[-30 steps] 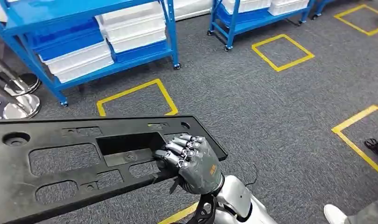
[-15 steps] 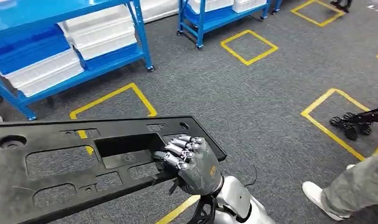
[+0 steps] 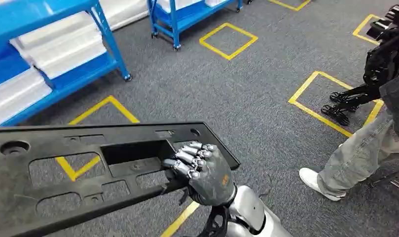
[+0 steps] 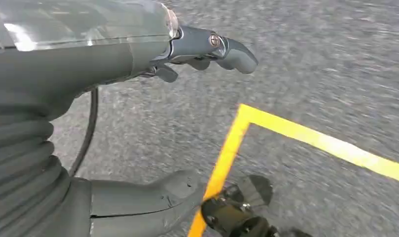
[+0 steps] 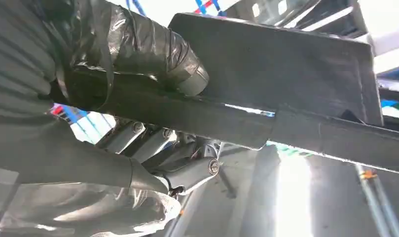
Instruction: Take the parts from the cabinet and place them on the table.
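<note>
One long, flat black plastic panel (image 3: 64,168) with rectangular cut-outs stretches across our front above the grey carpet floor (image 3: 246,98), which is marked with yellow tape squares (image 3: 229,39). We hold it at its right end, our right hand (image 3: 202,170) wrapped around its near edge, fingers (image 3: 190,158) over the top. Our left hand (image 4: 138,74) hangs above the carpet, fingers apart, holding nothing. Beside us stands a person's trouser leg (image 3: 357,153).
</note>
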### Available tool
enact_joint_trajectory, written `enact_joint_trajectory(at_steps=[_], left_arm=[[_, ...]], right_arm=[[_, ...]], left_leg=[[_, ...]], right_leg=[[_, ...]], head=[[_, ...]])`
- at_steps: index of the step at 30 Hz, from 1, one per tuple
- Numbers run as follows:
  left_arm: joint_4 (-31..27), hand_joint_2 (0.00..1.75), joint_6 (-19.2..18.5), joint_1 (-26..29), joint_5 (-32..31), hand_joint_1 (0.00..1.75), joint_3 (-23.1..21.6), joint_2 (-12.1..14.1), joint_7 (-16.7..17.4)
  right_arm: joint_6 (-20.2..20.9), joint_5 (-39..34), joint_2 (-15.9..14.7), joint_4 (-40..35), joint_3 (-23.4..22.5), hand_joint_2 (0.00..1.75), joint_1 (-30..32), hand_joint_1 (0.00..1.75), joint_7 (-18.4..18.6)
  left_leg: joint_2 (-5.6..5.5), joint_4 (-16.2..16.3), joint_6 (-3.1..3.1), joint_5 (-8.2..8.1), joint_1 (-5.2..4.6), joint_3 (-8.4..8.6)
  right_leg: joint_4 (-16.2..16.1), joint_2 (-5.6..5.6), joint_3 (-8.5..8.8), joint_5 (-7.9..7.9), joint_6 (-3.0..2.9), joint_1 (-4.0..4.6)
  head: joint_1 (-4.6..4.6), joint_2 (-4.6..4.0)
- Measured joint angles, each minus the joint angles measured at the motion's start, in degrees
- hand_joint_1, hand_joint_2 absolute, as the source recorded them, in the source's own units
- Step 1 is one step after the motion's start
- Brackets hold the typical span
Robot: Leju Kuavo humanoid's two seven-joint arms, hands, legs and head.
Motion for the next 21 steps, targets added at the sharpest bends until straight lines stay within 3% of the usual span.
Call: enact_joint_trajectory(at_steps=[2,3,4,5,6,7,8,9,11,12,13,15,16,17,18,19,20,21], left_arm=[[0.0,1.75,0.1,0.4,0.0,0.0,0.0,0.1,0.1],[0.0,1.75,0.1,0.6,0.0,0.0,0.0,0.2,0.2],[0.0,1.75,0.1,0.7,0.0,0.0,0.0,0.3,0.2],[0.0,1.75,0.1,0.6,0.0,0.0,0.0,0.3,0.2],[0.0,1.75,0.1,0.5,0.0,0.0,0.0,0.3,0.2],[0.0,1.75,0.1,0.5,0.0,0.0,0.0,0.3,0.2],[0.0,1.75,0.1,0.5,0.1,0.0,0.0,0.3,0.2],[0.0,1.75,0.1,0.6,0.2,0.0,0.0,0.3,0.1],[0.0,1.75,0.1,0.5,0.2,0.0,0.0,0.3,0.1],[0.0,1.75,0.1,0.5,0.2,0.0,0.0,0.3,0.2],[0.0,1.75,0.1,0.4,0.3,0.0,0.0,0.3,0.1],[0.0,1.75,0.2,0.2,0.3,0.0,0.0,0.2,0.0],[0.0,1.75,0.2,0.3,0.3,0.0,0.0,0.2,0.0],[0.0,1.75,0.2,0.5,0.3,0.0,0.0,0.3,0.0],[0.0,1.75,0.2,0.6,0.3,0.0,0.0,0.3,0.0],[0.0,1.75,0.2,0.6,0.3,0.0,0.0,0.3,0.0],[0.0,1.75,0.2,0.5,0.3,0.0,0.0,0.3,0.0],[0.0,1.75,0.2,0.5,0.3,0.0,0.0,0.3,0.0]], right_arm=[[-0.1,0.0,0.2,0.0,0.0,1.75,0.1,1.75,0.0],[-0.1,0.0,0.2,0.0,0.0,1.75,0.2,1.75,-0.1],[-0.1,0.0,0.2,0.0,0.0,1.75,0.2,1.75,-0.1],[-0.1,0.0,0.2,0.0,0.0,1.75,0.3,1.75,-0.1],[-0.1,0.0,0.2,0.0,0.0,1.75,0.3,1.75,-0.1],[-0.1,0.1,0.2,0.0,0.0,1.75,0.2,1.75,-0.1],[-0.1,0.1,0.2,0.0,0.0,1.75,0.3,1.75,-0.1],[-0.1,0.2,0.2,0.0,0.0,1.75,0.1,1.75,-0.1],[-0.1,0.2,0.2,0.0,0.0,1.75,0.2,1.75,-0.1],[-0.1,0.2,0.2,0.0,0.0,1.75,0.3,1.75,-0.1],[-0.1,0.3,0.2,0.0,0.0,1.75,0.3,1.75,-0.1],[-0.1,0.3,0.2,-0.1,0.0,1.75,0.3,1.75,-0.1],[-0.1,0.3,0.2,-0.1,0.0,1.75,0.2,1.75,-0.2],[-0.1,0.3,0.2,-0.1,0.0,1.75,0.4,1.75,-0.2],[-0.1,0.3,0.2,0.0,0.0,1.75,0.5,1.75,-0.2],[-0.1,0.3,0.2,0.0,0.0,1.75,0.6,1.75,-0.2],[-0.1,0.3,0.2,0.0,0.0,1.75,0.7,1.75,-0.2],[-0.1,0.3,0.2,0.0,0.0,1.75,0.7,1.75,-0.2]], left_leg=[[-1.63,9.4,-0.08,-4.15,-0.01,-4.33],[-1.85,12.6,-0.07,-4.8,-0.02,-5.96],[-1.87,13.0,0.02,-4.04,-0.02,-6.35],[-1.96,10.9,0.17,-2.13,-0.03,-5.65],[-2.28,6.3,0.36,0.86,-0.01,-3.7],[-3.42,0.9,0.59,3.76,0.04,-1.34],[-5.95,-2.7,0.89,4.3,0.18,0.14],[-6.82,-3.9,0.85,3.93,0.3,0.62],[-5.9,-3.6,1.04,3.93,-0.05,0.56],[-5.28,-3.7,1.37,4.13,-0.15,0.61],[-4.57,-4.6,1.98,4.67,0.38,0.77],[-3.09,-5.0,2.76,5.08,0.28,0.95],[-2.32,-5.0,2.87,5.05,0.1,0.88],[-1.46,-5.0,2.93,5.01,-0.09,0.82],[-0.62,-4.9,2.96,4.98,-0.16,0.74],[0.09,-4.9,2.94,4.97,-0.18,0.69],[0.85,-4.9,2.87,4.93,-0.19,0.7],[1.48,-4.9,2.74,4.84,-0.19,0.79]], right_leg=[[0.1,1.45,-0.11,0.04,-0.36,0.19],[0.2,2.3,-0.16,0.05,-0.37,0.28],[0.3,3.05,-0.18,0.04,-0.37,0.31],[0.4,3.81,-0.18,0.04,-0.37,0.31],[0.6,4.67,-0.14,0.03,-0.36,0.29],[0.7,5.44,-0.13,0.01,-0.3,0.25],[0.8,5.99,-0.22,0.0,-0.22,0.13],[1.2,6.74,-0.59,0.09,0.23,0.45],[0.9,7.88,-1.11,0.58,1.02,-0.01],[0.6,8.6,-1.16,0.89,1.5,-0.15],[0.6,9.19,-1.29,1.02,1.93,0.24],[4.6,3.67,-3.0,-2.16,2.03,0.49],[8.8,2.26,-4.92,-4.5,2.18,0.37],[13.8,1.52,-7.22,-6.8,2.33,0.19],[17.2,1.32,-8.8,-7.97,2.45,0.04],[18.2,1.16,-9.2,-7.77,2.5,-0.05],[16.2,1.0,-8.0,-6.23,2.54,-0.13],[12.3,0.73,-5.64,-4.14,2.47,-0.17]], head=[[0.02,0.0],[0.0,0.0],[0.0,0.0],[0.02,0.0],[0.0,0.0],[0.0,0.0],[0.02,0.0],[0.02,0.0],[0.02,0.0],[0.02,0.0],[0.02,0.02],[0.04,0.0],[0.04,0.0],[0.02,0.0],[0.07,0.02],[0.04,0.02],[0.04,0.0],[0.06,0.0]])
